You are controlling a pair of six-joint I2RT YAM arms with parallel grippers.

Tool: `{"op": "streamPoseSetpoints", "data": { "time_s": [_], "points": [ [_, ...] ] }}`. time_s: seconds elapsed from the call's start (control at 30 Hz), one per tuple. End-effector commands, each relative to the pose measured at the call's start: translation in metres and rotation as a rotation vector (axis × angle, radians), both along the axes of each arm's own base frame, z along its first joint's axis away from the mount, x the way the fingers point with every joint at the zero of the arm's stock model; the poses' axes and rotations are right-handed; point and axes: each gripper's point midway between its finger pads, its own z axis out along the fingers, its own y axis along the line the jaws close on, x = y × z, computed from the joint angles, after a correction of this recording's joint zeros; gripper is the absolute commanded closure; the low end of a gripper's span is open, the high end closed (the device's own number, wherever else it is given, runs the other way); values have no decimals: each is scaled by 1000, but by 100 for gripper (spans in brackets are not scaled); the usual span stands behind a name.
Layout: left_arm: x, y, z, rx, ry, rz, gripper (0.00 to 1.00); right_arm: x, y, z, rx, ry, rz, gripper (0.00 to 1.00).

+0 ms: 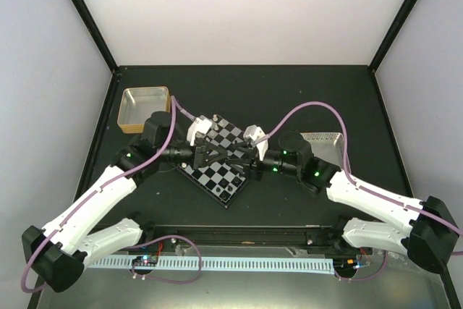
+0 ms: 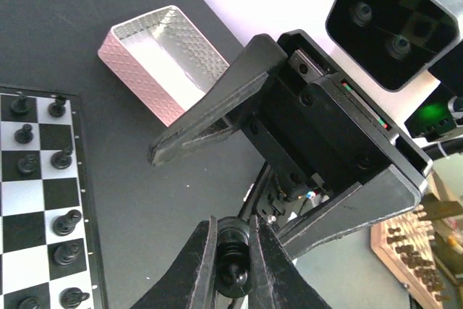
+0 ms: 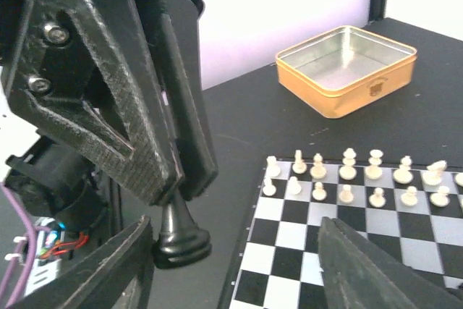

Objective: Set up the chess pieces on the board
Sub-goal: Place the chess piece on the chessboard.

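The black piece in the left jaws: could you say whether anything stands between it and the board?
Yes: the right gripper has its open jaws either side of the black piece, one jaw toward the board.

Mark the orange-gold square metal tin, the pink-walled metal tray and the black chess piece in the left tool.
Orange-gold square metal tin [image 3: 341, 95], right wrist view, front wall.
Pink-walled metal tray [image 2: 135, 81], left wrist view, long side wall.
Black chess piece [image 3: 179, 242], right wrist view, its rounded base.

Smooth shiny metal gold tin [image 3: 346, 70], dimple-textured metal pink tray [image 2: 145, 81], glossy black chess piece [image 3: 178, 240], matt black table [image 3: 242, 117]
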Motion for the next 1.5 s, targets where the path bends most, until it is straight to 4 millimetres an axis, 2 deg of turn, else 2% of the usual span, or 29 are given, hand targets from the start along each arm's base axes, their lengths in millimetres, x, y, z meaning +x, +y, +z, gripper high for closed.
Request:
{"op": "streamPoseSetpoints", "data": {
  "time_s": [0.0, 0.17, 0.27, 0.37, 0.43, 0.6, 0.7, 0.97, 1.27, 1.47],
  "points": [
    [20, 13, 9, 64, -92, 140, 98, 11, -11, -2, 4, 31, -96, 34],
    [48, 32, -14, 199, -109, 318, 98, 22, -33, -8, 19, 81, -252, 30],
    [56, 30, -29, 265, -106, 350, 98, 44, -60, -15, 12, 139, -471, 30],
    [60, 17, -43, 330, -99, 350, 98, 65, -99, -27, -17, 205, -738, 30],
    [61, 3, -51, 369, -98, 336, 98, 71, -122, -35, -36, 240, -884, 30],
    [66, -32, -78, 480, -102, 296, 99, 72, -172, -50, -51, 292, -1149, 30],
    [67, -49, -94, 525, -93, 267, 98, 67, -192, -57, -28, 309, -1231, 29],
    [63, -71, -136, 630, -67, 212, 98, 57, -206, -69, 22, 334, -1248, 29],
    [69, -87, -172, 687, -74, 179, 98, 58, -203, -74, 11, 342, -1243, 27],
    [79, -82, -194, 779, -88, 200, 98, 59, -200, -77, -1, 351, -1235, 26]
  ]
}}
